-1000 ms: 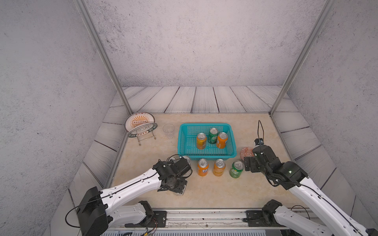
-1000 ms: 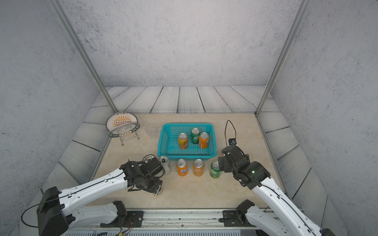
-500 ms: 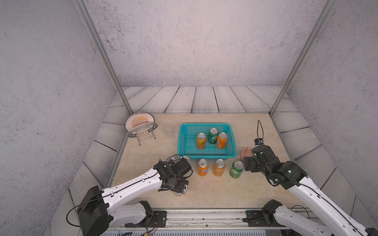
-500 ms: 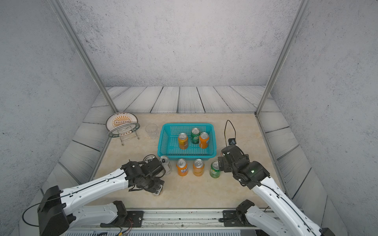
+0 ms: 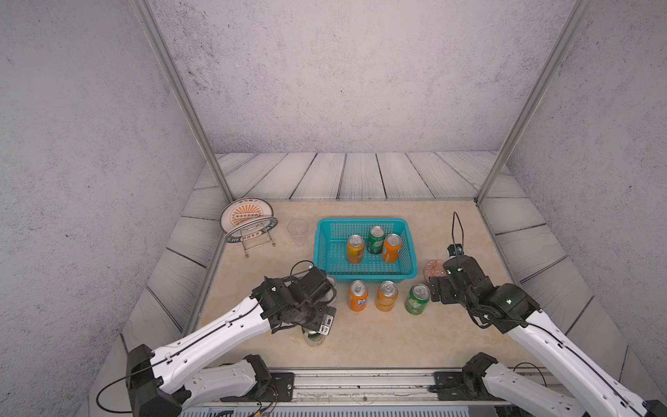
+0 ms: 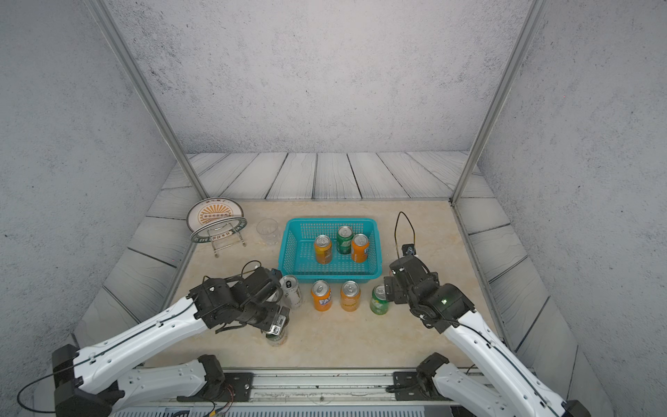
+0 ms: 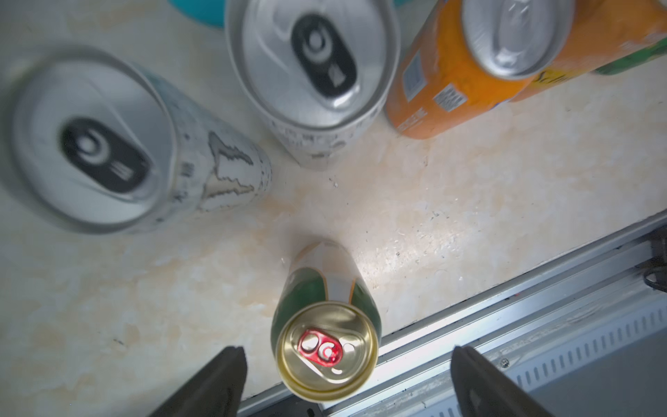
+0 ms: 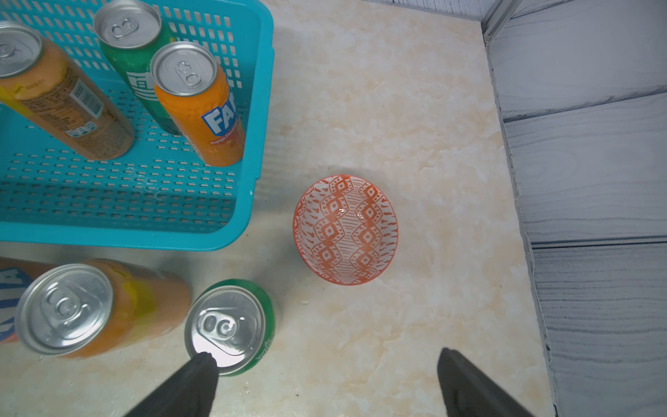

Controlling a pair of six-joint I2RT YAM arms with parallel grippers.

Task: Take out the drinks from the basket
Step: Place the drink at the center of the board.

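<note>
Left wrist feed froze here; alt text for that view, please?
The open left gripper flanks, without touching, an upright white-green can with a gold top on the beige tabletop near the metal rail. Beyond stand two silver-white cans and an orange can.

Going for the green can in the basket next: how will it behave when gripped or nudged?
The green can stands upright and is tall for its base, so a sideways nudge would probably tip it. An orange can sits close beside it, perhaps touching; lifting might topple that. Smooth metal, likely stiff but slippery. The lid looks sealed, so it is probably heavy.
</note>
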